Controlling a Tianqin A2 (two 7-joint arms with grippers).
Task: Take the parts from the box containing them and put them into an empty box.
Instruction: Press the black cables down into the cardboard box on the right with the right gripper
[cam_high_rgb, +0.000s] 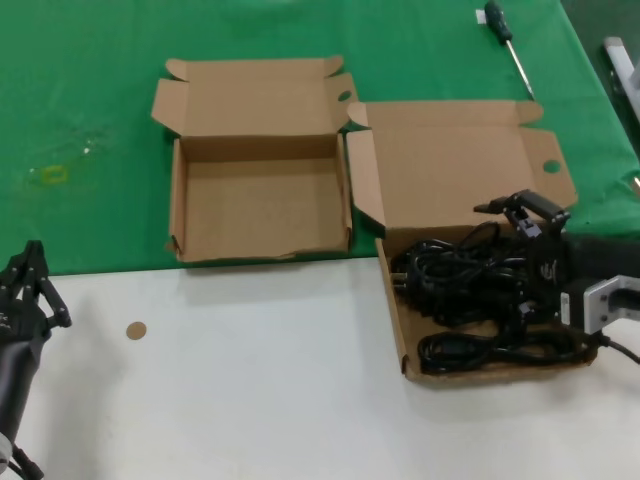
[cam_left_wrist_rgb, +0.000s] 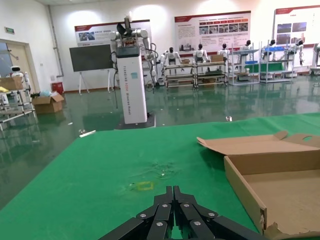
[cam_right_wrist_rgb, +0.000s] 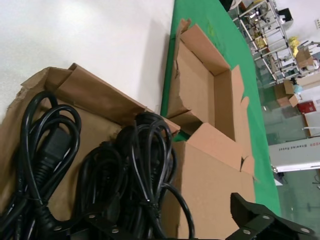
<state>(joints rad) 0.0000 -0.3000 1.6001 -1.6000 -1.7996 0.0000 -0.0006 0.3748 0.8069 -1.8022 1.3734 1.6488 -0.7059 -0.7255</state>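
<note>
Green cloth (cam_high_rgb: 90, 120) covers the far half of the table, and bare white top (cam_high_rgb: 250, 370) takes up the near half. At the far left, low over the white top, the left gripper (cam_high_rgb: 30, 285) hangs idle, well apart from both boxes; the left wrist view shows its dark fingers (cam_left_wrist_rgb: 162, 212) pressed together at the tips, holding nothing. Just beyond it on the cloth sits a faint yellowish mark (cam_high_rgb: 52, 175), and a small brown disc (cam_high_rgb: 136, 330) lies on the white top. Next comes the empty box (cam_high_rgb: 260, 205), open on the cloth with its lid folded back flat, its floor bare and its front edge at the line where green meets white. Just beside it to the right stands the cord box (cam_high_rgb: 405, 330), mostly on the white top, its lid leaning back with a round hole in the side flap. Inside lie the cords (cam_high_rgb: 470, 290), black coils tangled together, one stretched along the front wall. The right gripper (cam_high_rgb: 525, 260) is down among the cords at the box's right side; its fingers (cam_high_rgb: 540, 205) look spread, one showing above the coils, but whether they pinch a cord cannot be told. At the far edge of the cloth lies a screwdriver (cam_high_rgb: 510, 45).
</note>
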